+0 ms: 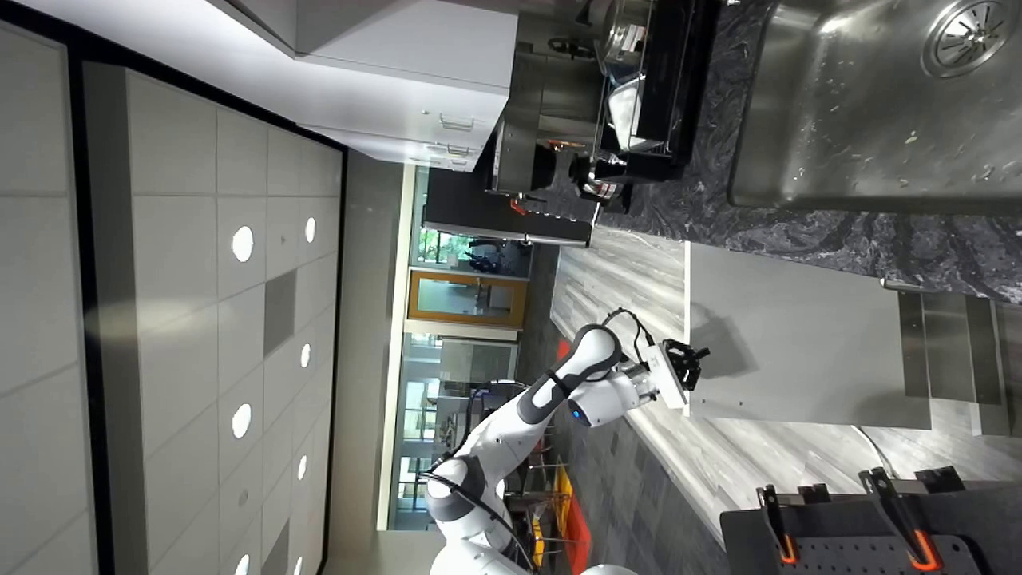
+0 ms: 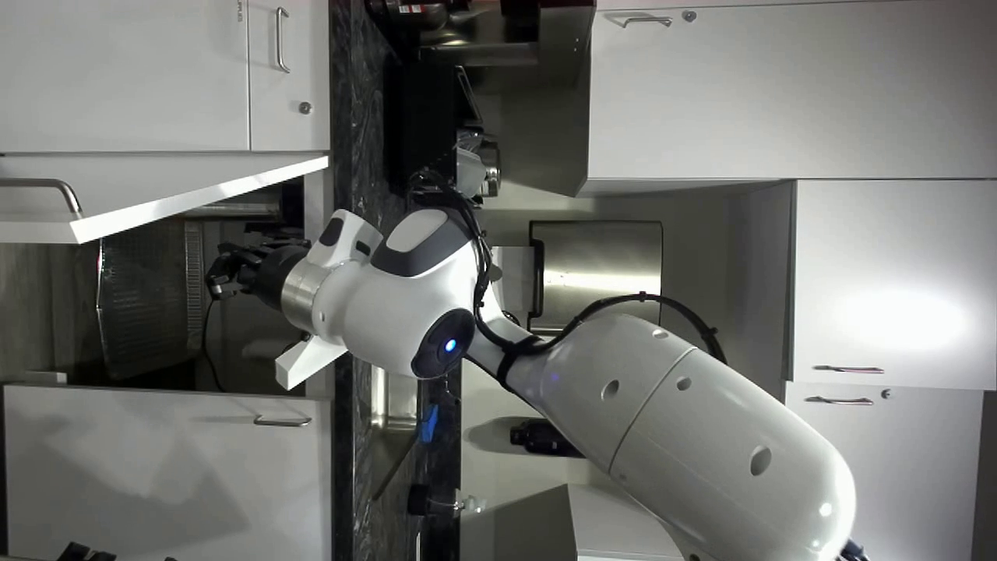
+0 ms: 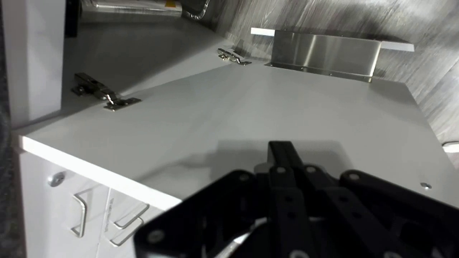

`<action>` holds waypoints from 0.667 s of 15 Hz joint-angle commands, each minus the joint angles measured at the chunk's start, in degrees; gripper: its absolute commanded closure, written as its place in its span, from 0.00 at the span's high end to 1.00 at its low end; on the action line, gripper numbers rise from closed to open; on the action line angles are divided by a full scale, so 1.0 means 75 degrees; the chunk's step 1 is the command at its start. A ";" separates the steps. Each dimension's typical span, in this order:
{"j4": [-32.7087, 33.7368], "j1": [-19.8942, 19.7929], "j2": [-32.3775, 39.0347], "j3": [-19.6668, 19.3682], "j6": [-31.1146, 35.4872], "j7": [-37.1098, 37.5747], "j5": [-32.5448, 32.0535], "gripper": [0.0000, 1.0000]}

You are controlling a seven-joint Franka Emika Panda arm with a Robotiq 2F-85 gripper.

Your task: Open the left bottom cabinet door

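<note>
The left bottom cabinet door stands open; its plain whitish inner face [image 1: 806, 343] fills much of the wrist view [image 3: 272, 107]. In an exterior view its outer face [image 2: 156, 175] shows at an angle, with a slim metal handle [image 2: 47, 184]. My gripper [image 1: 704, 353] is on the inner side of the door, near its upper part. In the wrist view the fingertips [image 3: 281, 145] are together with nothing between them, and their shadow falls on the panel. They seem close to the panel; I cannot tell whether they touch it. The gripper also shows before the cabinet opening [image 2: 218, 280].
Two metal hinges [image 3: 107, 95] join the door to the cabinet wall. A metal plate [image 3: 324, 57] sits at the door's lower edge. The neighbouring cabinet door [image 2: 156, 467], the dark stone countertop [image 1: 798, 231] and a sink [image 1: 862, 120] are close by. A black cart with clamps [image 1: 870, 519] stands nearby.
</note>
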 commanded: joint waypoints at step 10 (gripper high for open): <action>-0.2148 0.2631 -0.1037 -0.2601 -0.0260 0.3148 0.0540 0.00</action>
